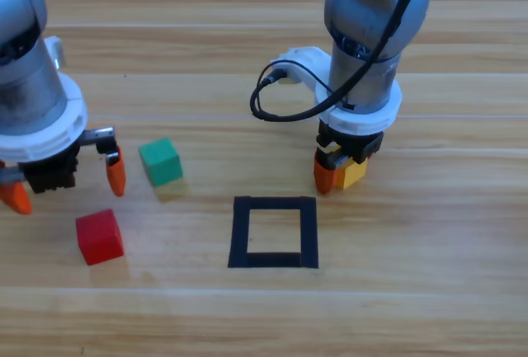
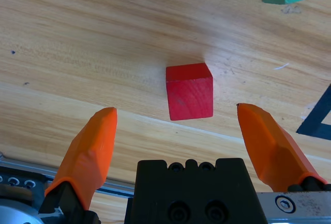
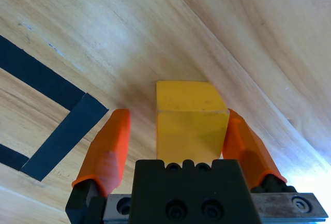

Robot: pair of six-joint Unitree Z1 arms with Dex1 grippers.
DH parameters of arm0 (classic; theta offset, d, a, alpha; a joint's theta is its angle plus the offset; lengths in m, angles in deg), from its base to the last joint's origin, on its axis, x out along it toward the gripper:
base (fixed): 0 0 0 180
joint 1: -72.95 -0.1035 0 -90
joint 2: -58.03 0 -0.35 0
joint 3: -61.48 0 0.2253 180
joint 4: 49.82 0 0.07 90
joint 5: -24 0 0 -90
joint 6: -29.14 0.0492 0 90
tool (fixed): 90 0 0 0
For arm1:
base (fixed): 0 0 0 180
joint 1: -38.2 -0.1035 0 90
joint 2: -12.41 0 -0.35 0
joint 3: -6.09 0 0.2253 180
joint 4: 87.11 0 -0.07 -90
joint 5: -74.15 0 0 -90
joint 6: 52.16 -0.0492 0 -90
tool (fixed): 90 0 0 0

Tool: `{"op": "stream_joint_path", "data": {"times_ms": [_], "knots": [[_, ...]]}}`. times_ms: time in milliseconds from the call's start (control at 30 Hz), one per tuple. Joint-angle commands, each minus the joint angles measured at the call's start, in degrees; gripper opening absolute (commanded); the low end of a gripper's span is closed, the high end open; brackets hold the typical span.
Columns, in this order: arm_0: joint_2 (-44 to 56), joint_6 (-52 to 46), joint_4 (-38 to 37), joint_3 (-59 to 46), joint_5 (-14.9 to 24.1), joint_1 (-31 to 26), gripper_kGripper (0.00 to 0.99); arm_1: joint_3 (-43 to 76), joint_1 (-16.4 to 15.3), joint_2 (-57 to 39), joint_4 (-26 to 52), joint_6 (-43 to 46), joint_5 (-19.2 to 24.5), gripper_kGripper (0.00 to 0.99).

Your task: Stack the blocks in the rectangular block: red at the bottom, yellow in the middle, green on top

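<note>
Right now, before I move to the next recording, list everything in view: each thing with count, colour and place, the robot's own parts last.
Small solid red cube: one, red, on the table left of the tape square, ahead of the left pincer.
Small teal-green cube: one, teal-green, on the table beyond the red cube.
Small solid yellow cube: one, yellow, between the right pincer's jaws, beyond the square's far right corner.
Flat black tape square outline: one, black, mid-table, nothing inside it.
Wooden table: one, light wood.
Left pincer: one, orange jaws, open, near the red cube.
Right pincer: one, orange jaws, around the yellow cube.
</note>
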Motion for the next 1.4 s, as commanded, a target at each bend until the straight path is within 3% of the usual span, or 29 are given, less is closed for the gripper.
{"op": "stream_joint_path", "data": {"times_ms": [33, 100, 133, 367, 733, 1200, 1400], "knots": [[-2.06, 0.69, -3.08, -2.8, -1.35, -0.39, 0.989, -2.36, 1.14, 5.0, -3.12, 0.35, -0.24, 0.31], [-2.06, 1.39, -4.67, -4.29, -1.7, -0.39, 0.989, -1.83, 1.14, 4.13, -3.56, 0.62, -0.41, 0.052], [-2.15, 1.48, -5.28, -4.91, -1.78, -0.39, 0.989, -1.3, 1.14, 3.42, -3.56, 0.62, -0.41, 0.0], [-3.12, 2.01, -9.06, -8.34, -2.4, -0.39, 0.988, 2.3, 2.2, -1.32, -3.56, -1.41, -0.41, 0.0], [-3.91, 2.01, -11.87, -10.62, -2.84, -0.39, 0.989, 8.72, 2.37, -11.34, -3.56, -5.1, -3.93, 0.0], [-7.34, -0.28, -16.27, -11.94, -2.84, -0.39, 0.969, 9.51, 4.57, -12.22, -3.12, -5.8, -5.16, 0.0], [-7.34, -1.07, -16.36, -11.94, -2.75, -0.39, 0.888, 10.04, 5.71, -12.92, -2.94, -5.8, -5.68, 0.0]]}}
